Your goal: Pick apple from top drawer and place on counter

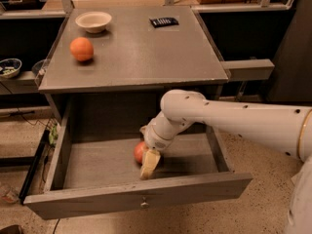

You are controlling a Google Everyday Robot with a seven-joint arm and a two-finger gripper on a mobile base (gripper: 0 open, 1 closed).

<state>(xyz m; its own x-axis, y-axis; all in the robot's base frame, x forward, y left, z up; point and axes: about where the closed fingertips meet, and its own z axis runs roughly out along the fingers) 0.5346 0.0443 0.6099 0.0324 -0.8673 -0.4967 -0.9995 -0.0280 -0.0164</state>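
Note:
The top drawer (141, 196) is pulled open below the counter (141, 48). The red apple (140, 152) lies on the drawer floor near the front middle, partly hidden by my gripper. My gripper (146, 163) reaches down into the drawer from the right on the white arm (234, 121) and sits right at the apple, against its right and front side. The apple rests low in the drawer, not lifted.
On the counter stand an orange fruit (81, 48) at the left, a white bowl (93, 21) at the back left and a small black device (163, 21) at the back. A shelf with a bowl (9, 67) is at the far left.

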